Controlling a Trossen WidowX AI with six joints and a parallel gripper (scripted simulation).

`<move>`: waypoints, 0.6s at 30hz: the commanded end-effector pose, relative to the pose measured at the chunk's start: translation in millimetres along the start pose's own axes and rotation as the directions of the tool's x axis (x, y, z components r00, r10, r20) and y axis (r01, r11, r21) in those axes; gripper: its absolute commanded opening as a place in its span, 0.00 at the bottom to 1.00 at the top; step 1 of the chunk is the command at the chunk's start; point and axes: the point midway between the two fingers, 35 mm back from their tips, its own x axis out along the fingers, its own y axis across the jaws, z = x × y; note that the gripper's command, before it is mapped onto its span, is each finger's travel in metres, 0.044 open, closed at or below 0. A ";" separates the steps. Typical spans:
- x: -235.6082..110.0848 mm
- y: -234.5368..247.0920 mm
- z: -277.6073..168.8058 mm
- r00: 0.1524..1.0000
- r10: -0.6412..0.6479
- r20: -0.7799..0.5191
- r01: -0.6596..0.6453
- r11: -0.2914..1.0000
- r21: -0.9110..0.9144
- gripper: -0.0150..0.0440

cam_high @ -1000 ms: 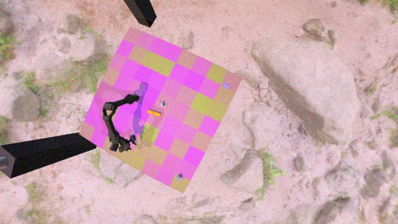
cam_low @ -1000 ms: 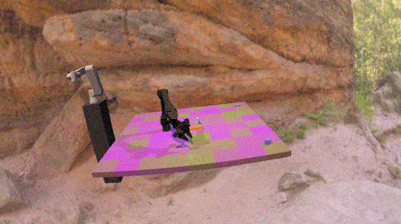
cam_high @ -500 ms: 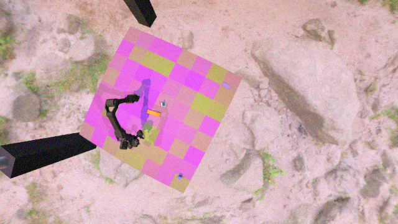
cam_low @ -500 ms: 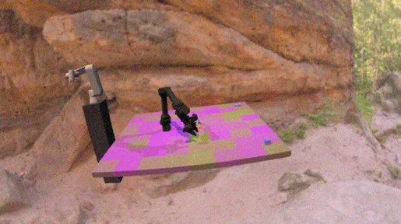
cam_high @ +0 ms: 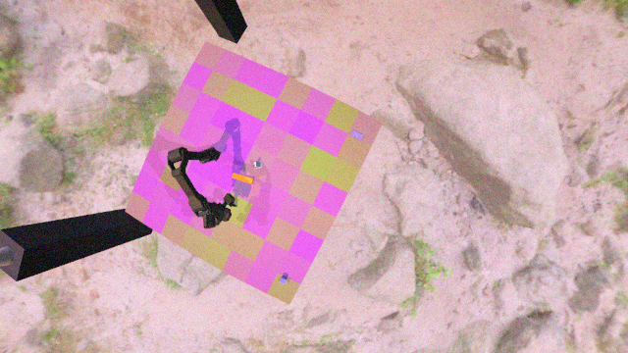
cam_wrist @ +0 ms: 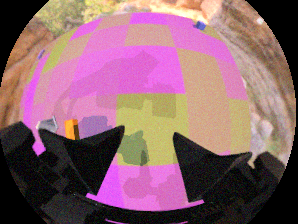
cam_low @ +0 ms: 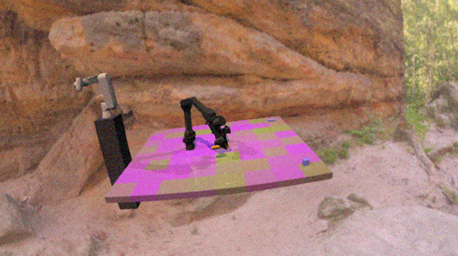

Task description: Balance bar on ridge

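Showing fingers parted wide and holding nothing in wrist view, orange bar (cam_high: 242, 177) plainer from top.

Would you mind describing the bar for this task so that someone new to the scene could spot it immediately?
Start at the pink and olive checkered table, then find the black arm's gripper. Just beyond it, near the table's middle, lies the orange bar on a magenta tile. It is the only orange thing there; the other small things nearby are grey or bluish.
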 end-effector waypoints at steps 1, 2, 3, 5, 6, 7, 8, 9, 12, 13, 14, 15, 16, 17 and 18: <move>-1.8 21.6 -3.5 0.999 0.017 -0.044 -0.018 1.000 -0.019 0.79; -2.2 27.1 -4.3 0.998 0.022 -0.055 -0.023 0.999 -0.025 0.79; -2.7 32.6 -5.1 0.997 0.026 -0.066 -0.028 0.999 -0.032 0.79; -3.8 43.5 -7.2 0.996 0.034 -0.088 -0.038 0.998 -0.045 0.79; -4.5 48.8 -8.3 0.994 0.037 -0.100 -0.042 0.998 -0.052 0.79; -5.2 54.0 -9.6 0.993 0.040 -0.111 -0.047 0.997 -0.058 0.79; -6.0 59.2 -10.9 0.992 0.043 -0.122 -0.051 0.997 -0.065 0.79; -6.8 64.3 -12.3 0.990 0.046 -0.134 -0.056 0.996 -0.072 0.79; -9.5 79.2 -17.0 0.985 0.051 -0.168 -0.068 0.993 -0.093 0.79; -10.6 84.0 -18.8 0.982 0.053 -0.179 -0.072 0.992 -0.101 0.79; -11.6 88.7 -20.6 0.980 0.054 -0.190 -0.075 0.991 -0.108 0.79; -12.7 93.4 -22.5 0.978 0.054 -0.201 -0.079 0.990 -0.116 0.79; -13.9 97.9 -24.4 0.976 0.055 -0.213 -0.082 0.989 -0.123 0.79; -15.1 102.4 -26.5 0.973 0.055 -0.224 -0.086 0.988 -0.131 0.79; -16.3 106.8 -28.6 0.971 0.055 -0.235 -0.089 0.986 -0.139 0.79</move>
